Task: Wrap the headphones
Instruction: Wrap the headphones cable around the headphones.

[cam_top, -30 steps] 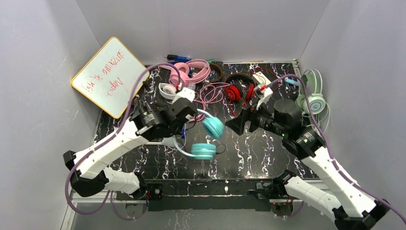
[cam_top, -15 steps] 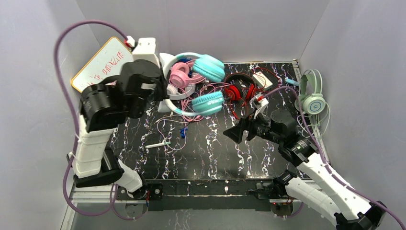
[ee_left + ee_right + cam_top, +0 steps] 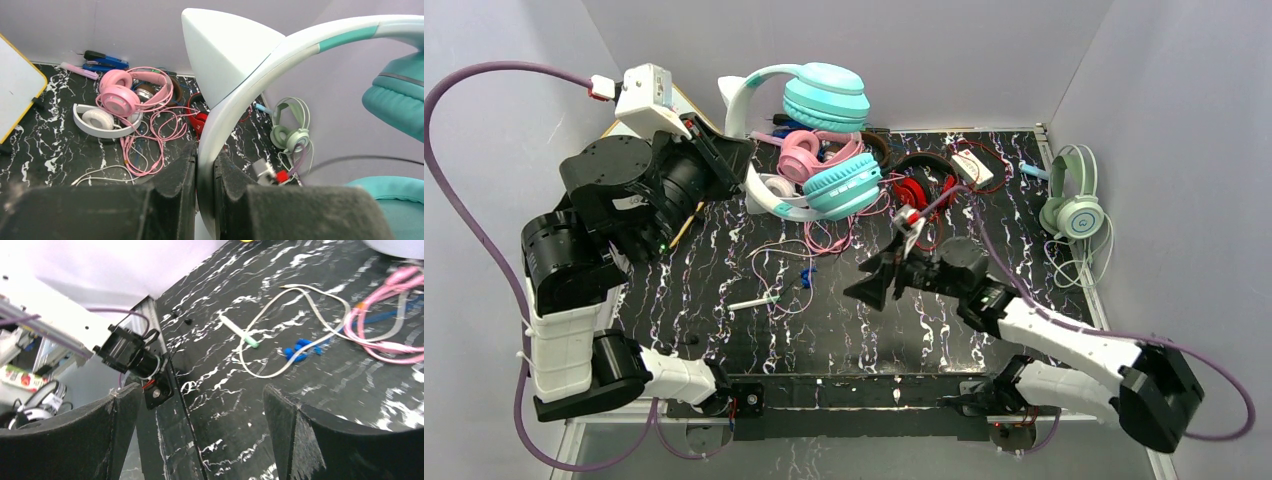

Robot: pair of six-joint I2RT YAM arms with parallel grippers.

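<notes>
At the near middle of the table [image 3: 824, 340], the right gripper [image 3: 859, 282] hovers well above the surface with its jaws wide apart, holding nothing. Bare black surface lies under it and to its right. Just left of it lie a white pen [image 3: 754, 301], a blue clip [image 3: 807, 277] and a loose pale cord [image 3: 280, 367]. Farther left and raised, the left gripper [image 3: 205, 157] is clamped tight on the white headband of the teal headphones [image 3: 826, 95], which hang above the far pile. Beneath them, pink headphones [image 3: 802, 155], white headphones [image 3: 774, 187] and red headphones [image 3: 911, 192] crowd the far edge. Mint green headphones [image 3: 1076, 200] sit at the right edge, against the wall.
</notes>
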